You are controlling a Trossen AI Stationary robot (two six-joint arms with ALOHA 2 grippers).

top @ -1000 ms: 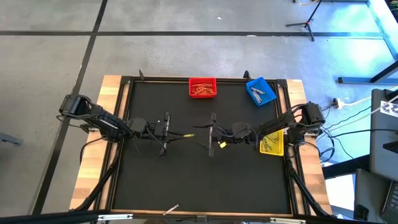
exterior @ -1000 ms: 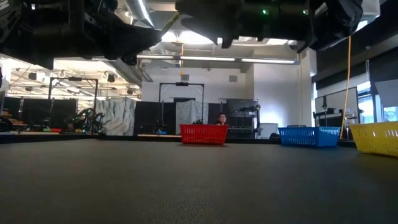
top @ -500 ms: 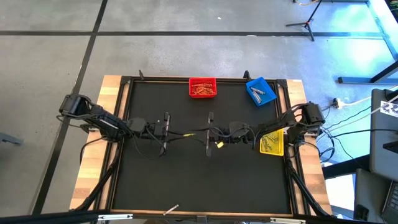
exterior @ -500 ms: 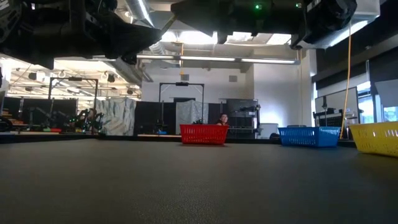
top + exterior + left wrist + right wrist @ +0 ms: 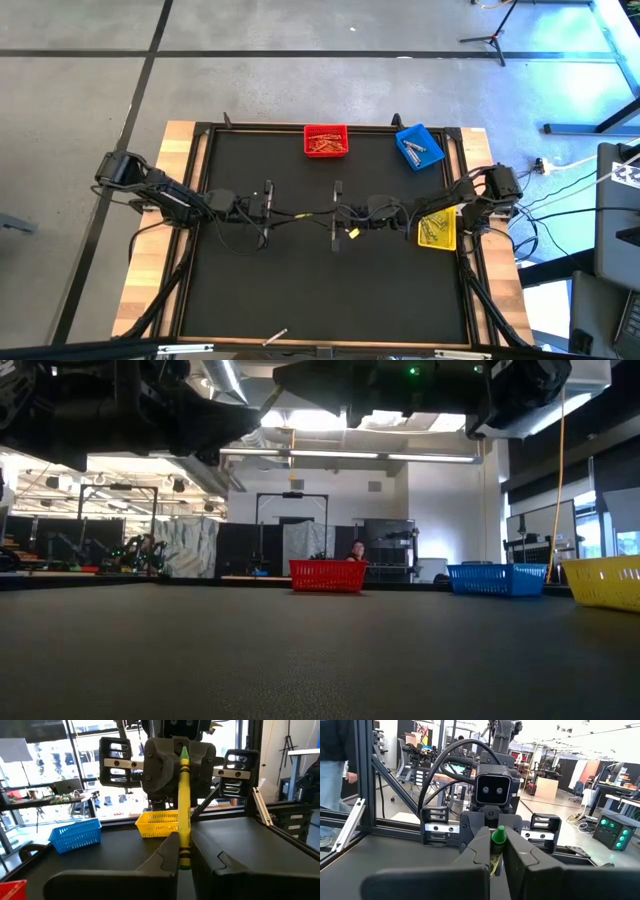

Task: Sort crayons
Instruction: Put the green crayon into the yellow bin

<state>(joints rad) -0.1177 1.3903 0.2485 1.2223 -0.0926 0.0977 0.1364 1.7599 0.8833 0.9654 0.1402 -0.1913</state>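
Observation:
One yellow-green crayon (image 5: pixel 310 213) hangs level in mid-air over the middle of the table, between my two grippers. My left gripper (image 5: pixel 296 214) is shut on its blunt end, and my right gripper (image 5: pixel 323 212) is shut on its green-tipped end. The two grippers face each other along the crayon. More crayons lie in the red bin (image 5: pixel 326 140), the blue bin (image 5: pixel 419 146) and the yellow bin (image 5: pixel 437 229). My left gripper pinches the crayon's blunt end (image 5: pixel 184 862) between its two fingers, coming level from the table's left, fingers along the crayon. The crayon is lifted clear and points away toward my right gripper (image 5: pixel 181 767). My right gripper pinches the crayon's tip end between its two fingers, level from the table's right. The green tip (image 5: pixel 498 835) pokes back between the fingers toward the wrist. The crayon stays clear of the table.
The red and blue bins stand at the far edge and the yellow bin at the right edge. A pale stick (image 5: pixel 276 337) lies at the near edge. The black mat (image 5: pixel 320 660) lies bare under the arms. A person shows beyond the frame (image 5: pixel 332 765).
My right gripper has moved a little toward the table's left, onto the crayon's free end, and has shut on it. My left gripper and the crayon have stayed where they were.

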